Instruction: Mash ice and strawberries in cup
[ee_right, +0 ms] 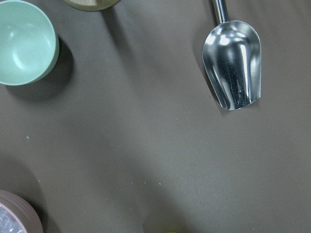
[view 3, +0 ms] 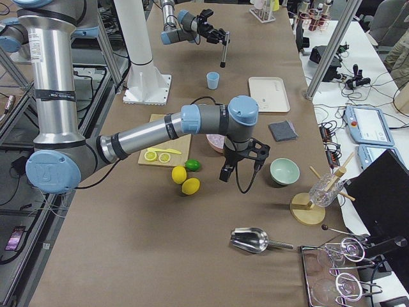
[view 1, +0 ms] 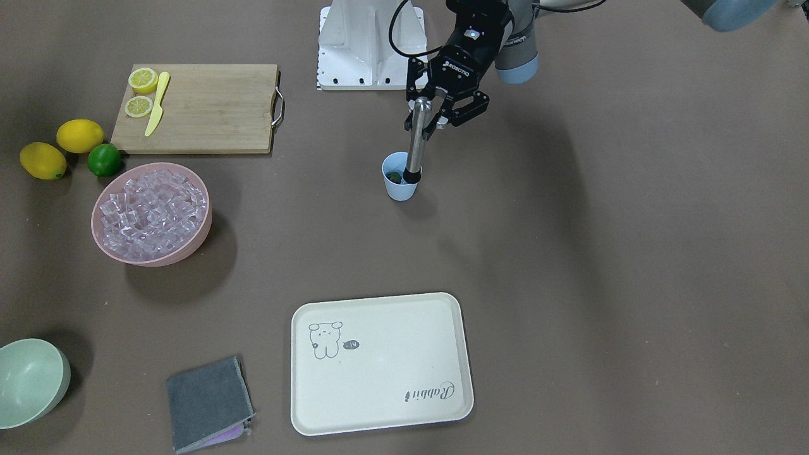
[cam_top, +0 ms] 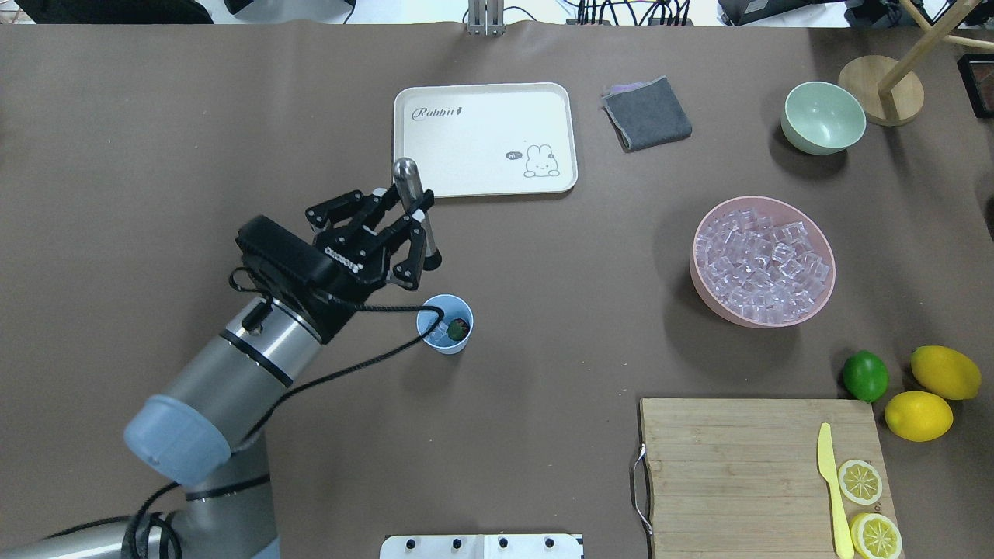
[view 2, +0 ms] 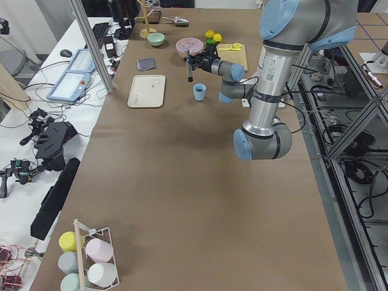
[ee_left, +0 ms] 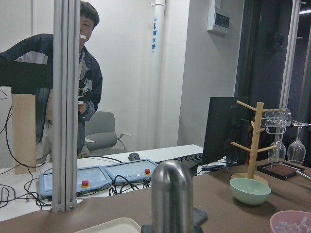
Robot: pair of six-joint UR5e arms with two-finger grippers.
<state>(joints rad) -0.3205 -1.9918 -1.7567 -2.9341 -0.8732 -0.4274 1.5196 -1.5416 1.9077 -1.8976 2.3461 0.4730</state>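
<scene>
The light-blue cup (cam_top: 443,341) stands mid-table with a strawberry (cam_top: 459,328) and a clear piece of ice (cam_top: 437,334) inside. More ice (cam_top: 762,260) fills the pink bowl (cam_top: 703,279). My left gripper (cam_top: 410,205) is shut on a steel muddler (cam_top: 412,203) with a black tip. It holds the muddler upright, beside the cup (view 1: 399,188) and well above it, tip clear of the rim. The muddler's rounded top (ee_left: 171,194) shows in the lower middle of the left wrist view. My right gripper (view 3: 241,167) hangs over the table near the pale-green bowl (view 3: 284,171); it is open.
A cream tray (cam_top: 485,140) and a grey cloth (cam_top: 647,114) lie beyond the cup. A cutting board (cam_top: 745,466) carries a yellow knife and lemon slices. A lime (cam_top: 865,376) and two lemons sit beside it. A metal scoop (ee_right: 233,68) lies below the right wrist.
</scene>
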